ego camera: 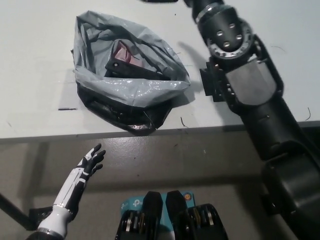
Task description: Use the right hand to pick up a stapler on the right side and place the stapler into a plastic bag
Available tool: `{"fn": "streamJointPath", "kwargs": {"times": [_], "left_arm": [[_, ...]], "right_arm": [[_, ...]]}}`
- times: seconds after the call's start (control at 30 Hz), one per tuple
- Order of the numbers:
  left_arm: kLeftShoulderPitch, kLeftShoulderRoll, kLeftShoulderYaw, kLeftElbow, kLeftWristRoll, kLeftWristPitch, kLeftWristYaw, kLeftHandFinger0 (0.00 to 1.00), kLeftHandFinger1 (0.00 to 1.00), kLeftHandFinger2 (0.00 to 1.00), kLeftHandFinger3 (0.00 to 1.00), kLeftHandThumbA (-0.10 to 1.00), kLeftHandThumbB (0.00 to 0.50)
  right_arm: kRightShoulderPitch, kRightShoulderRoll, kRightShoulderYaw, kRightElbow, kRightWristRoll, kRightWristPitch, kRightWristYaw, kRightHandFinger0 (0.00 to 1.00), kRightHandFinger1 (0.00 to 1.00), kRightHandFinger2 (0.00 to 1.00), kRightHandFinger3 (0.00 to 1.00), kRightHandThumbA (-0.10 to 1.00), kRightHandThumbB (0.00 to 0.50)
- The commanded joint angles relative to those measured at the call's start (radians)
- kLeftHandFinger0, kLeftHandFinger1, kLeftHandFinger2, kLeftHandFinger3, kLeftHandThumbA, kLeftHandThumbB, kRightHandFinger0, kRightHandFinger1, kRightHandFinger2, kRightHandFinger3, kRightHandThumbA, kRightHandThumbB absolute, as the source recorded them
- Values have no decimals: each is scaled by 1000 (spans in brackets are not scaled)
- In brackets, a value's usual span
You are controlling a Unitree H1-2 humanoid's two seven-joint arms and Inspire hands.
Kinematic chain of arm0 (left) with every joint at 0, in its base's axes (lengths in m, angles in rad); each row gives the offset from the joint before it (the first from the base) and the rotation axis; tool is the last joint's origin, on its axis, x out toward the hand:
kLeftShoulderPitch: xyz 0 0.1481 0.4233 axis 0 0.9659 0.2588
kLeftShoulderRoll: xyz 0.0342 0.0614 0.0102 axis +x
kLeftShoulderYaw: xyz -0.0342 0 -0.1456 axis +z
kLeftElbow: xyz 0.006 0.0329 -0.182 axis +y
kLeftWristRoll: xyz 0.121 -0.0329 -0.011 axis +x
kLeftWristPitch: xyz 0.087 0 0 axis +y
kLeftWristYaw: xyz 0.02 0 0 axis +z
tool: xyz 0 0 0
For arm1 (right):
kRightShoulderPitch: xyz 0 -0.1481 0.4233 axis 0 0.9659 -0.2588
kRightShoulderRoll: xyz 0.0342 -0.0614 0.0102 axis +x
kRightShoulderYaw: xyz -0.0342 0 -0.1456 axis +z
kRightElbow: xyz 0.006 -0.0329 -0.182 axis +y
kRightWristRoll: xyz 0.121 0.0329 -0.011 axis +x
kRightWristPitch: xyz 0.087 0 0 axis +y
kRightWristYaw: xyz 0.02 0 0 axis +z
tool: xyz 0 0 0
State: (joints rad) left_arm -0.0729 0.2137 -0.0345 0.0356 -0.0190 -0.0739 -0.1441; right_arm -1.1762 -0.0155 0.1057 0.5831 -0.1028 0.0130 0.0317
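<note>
The grey plastic bag [131, 90] lies open on the white table [35, 60], close to its front edge. Inside the bag rests the stapler [131, 65], black with a reddish part, and nothing is touching it. My black right arm [235, 65] reaches up over the table to the right of the bag. Only a dark sliver of my right hand [159, 1] shows at the top edge, well above and clear of the bag. Low at the left, below the table edge, my white left hand [89, 162] rests open.
A black square patch [212, 85] lies on the table right of the bag, partly under my right arm. A short black tape mark [66, 108] sits left of the bag. The table's front edge [50, 136] runs across the middle of the picture.
</note>
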Motion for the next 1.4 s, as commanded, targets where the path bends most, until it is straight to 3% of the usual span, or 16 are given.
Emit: {"fn": "streamJointPath", "kwargs": {"times": [0.0, 0.07, 0.27, 0.33, 0.43, 0.53, 0.63, 0.7, 0.8, 0.83, 0.97, 1.07, 1.17, 1.37], "left_arm": [[-111, 21, 26, -13, -8, -1, -2, 1000, 1000, 1000, 1000, 1000, 248], [-125, 24, 25, -2, 7, -15, 4, 1000, 1000, 1000, 1000, 1000, 237], [-143, 22, 24, 3, 8, -9, 6, 1000, 1000, 1000, 1000, 1000, 244], [-145, 19, 23, 9, 6, -13, 5, 1000, 1000, 1000, 1000, 1000, 243], [-147, 16, 24, 13, -5, -11, 1, 1000, 1000, 1000, 1000, 1000, 237], [-143, 18, 20, 12, 4, -16, 1, 1000, 1000, 1000, 1000, 1000, 225], [-136, 19, 20, 14, 4, -20, 0, 1000, 1000, 1000, 1000, 1000, 222], [-125, 19, 19, 12, 6, -18, 0, 1000, 1000, 1000, 1000, 1000, 229], [-102, 14, 13, 1, 6, -15, -3, 1000, 1000, 1000, 1000, 1000, 229], [-89, 12, 9, 1, 7, -24, -5, 1000, 1000, 1000, 1000, 1000, 227], [-56, 1, 3, -11, 0, -21, -7, 1000, 1000, 1000, 1000, 1000, 234], [-24, 10, 6, -34, 2, -7, -9, 1000, 1000, 1000, 1000, 1000, 236], [0, 11, 2, -35, 4, -21, -13, 1000, 1000, 1000, 1000, 1000, 229], [29, 11, -2, -34, 9, -13, -13, 1000, 1000, 1000, 1000, 1000, 268]], "right_arm": [[-4, -195, -190, -678, 230, 155, 89, 1000, 1000, 1000, 1000, 958, 434], [110, -238, -196, -828, 203, 128, 92, 1000, 1000, 1000, 1000, 975, 379], [472, -303, -184, -1116, 58, 39, 91, 1000, 1000, 1000, 1000, 1000, 333], [602, -282, -169, -1176, 51, -14, 78, 1000, 1000, 1000, 1000, 1000, 299], [757, -208, -108, -1209, -21, -96, 42, 1000, 1000, 1000, 1000, 1000, 316], [891, -140, -33, -1151, -97, -228, 0, 1000, 1000, 1000, 1000, 1000, 279], [933, -123, 5, -1072, -149, -264, -15, 1000, 1000, 1000, 1000, 1000, 266], [944, -110, 19, -949, -167, -267, -38, 1000, 1000, 1000, 1000, 1000, 322], [947, -102, 22, -815, -165, -274, -57, 1000, 1000, 1000, 1000, 1000, 351], [953, -98, 33, -720, -188, -266, -70, 1000, 1000, 1000, 1000, 974, 317], [976, -119, 87, -545, -308, -317, -120, 1000, 1000, 1000, 1000, 944, 283], [994, -128, 125, -445, -310, -351, -109, 1000, 1000, 1000, 1000, 883, 246], [1018, -128, 123, -415, -279, -357, -103, 1000, 1000, 1000, 1000, 816, 236], [1042, -127, 121, -383, -269, -340, -90, 1000, 1000, 1000, 1000, 828, 258]]}}
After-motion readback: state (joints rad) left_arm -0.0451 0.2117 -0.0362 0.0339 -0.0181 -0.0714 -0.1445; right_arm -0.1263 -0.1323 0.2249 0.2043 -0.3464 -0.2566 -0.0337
